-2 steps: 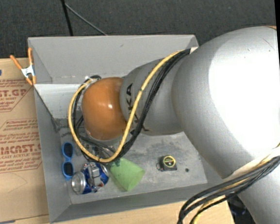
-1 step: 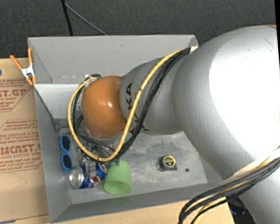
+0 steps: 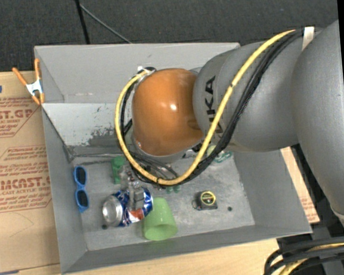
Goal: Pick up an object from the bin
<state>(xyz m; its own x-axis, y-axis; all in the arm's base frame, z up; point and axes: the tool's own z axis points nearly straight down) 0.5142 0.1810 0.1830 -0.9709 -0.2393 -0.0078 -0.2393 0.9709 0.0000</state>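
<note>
Camera view, straight down into the bin (image 3: 169,239): what's the gripper on, Jo?

Jo: The gripper (image 3: 132,188) hangs right over a crushed can (image 3: 123,210), silver with blue and red print, lying at about seven o'clock on the bin floor. Its tip looks close to the can's top edge, maybe touching. Spread or pinched, I cannot tell, because the orange cover (image 3: 161,111) and the cables (image 3: 120,117) crowd it.

Sam: What's around the can?

Jo: A green cup (image 3: 158,223) on its side at four o'clock from the can, pressed against it. Blue sunglasses (image 3: 80,187) at ten o'clock, by the nine o'clock wall. A small green block (image 3: 117,164) at twelve. A little black-and-yellow tape measure (image 3: 206,200) out at three o'clock, well apart.

Sam: So which step?

Jo: I'd say poised over the can with the grasp not confirmed, and the can sits on the floor, nothing lifted. Next move, I reckon: settle on either side of the can's narrow middle, close firmly, lift straight up. The dented metal could slip, or the cup could get dragged along.
</note>
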